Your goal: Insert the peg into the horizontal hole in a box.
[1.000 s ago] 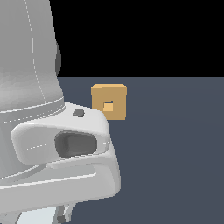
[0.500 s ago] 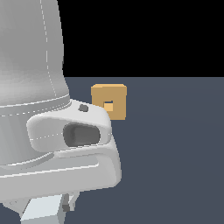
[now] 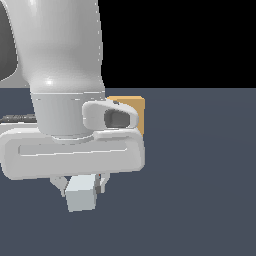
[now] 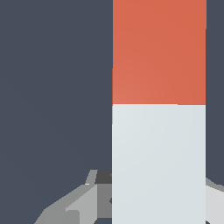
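The peg [image 3: 81,194] shows end-on in the exterior view as a pale square just under the white hand. My gripper [image 3: 82,186] is shut on it, with a grey finger on each side. In the wrist view the peg [image 4: 159,131] is a long bar, pale near the hand and orange-red at the far end, with the fingers [image 4: 78,202] gripping its pale part. The tan-orange box [image 3: 134,111] stands behind the hand. Only its corner on the exterior view's right shows, and its hole is hidden by the arm.
The white arm and hand [image 3: 65,100] fill the exterior view's left half. A dark grey-blue floor [image 3: 200,175] stretches across the exterior view's right, under a black background.
The arm and hand have moved toward the exterior view's right and now cover most of the box and its hole. The peg's pale end has come into view under the hand.
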{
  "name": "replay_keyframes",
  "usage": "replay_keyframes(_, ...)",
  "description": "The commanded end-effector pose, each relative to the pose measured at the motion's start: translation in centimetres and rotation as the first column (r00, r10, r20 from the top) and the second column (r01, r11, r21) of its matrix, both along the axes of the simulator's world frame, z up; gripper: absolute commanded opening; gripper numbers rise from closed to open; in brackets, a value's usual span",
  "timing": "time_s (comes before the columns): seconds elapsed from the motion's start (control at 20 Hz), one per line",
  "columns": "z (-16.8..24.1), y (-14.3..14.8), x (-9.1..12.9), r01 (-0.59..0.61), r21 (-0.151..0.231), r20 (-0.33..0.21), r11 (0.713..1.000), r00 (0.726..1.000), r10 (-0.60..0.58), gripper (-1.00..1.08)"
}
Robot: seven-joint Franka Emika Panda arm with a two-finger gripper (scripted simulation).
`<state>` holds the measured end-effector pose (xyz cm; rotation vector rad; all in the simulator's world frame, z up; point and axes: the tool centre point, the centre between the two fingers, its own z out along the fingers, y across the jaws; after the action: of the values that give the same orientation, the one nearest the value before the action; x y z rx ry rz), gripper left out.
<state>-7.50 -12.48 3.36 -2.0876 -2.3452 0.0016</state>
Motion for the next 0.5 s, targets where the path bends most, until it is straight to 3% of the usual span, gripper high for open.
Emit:
replay_keyframes(0.0, 0.6, 2.4, 0.7, 0.013, 0.000, 0.002, 1.000, 1.000, -0.013, -1.00)
replay_keyframes(0.45, 2.2, 11.2, 3.4, 0.066, 0.000, 0.002, 0.998, 0.998, -0.066, -1.00)
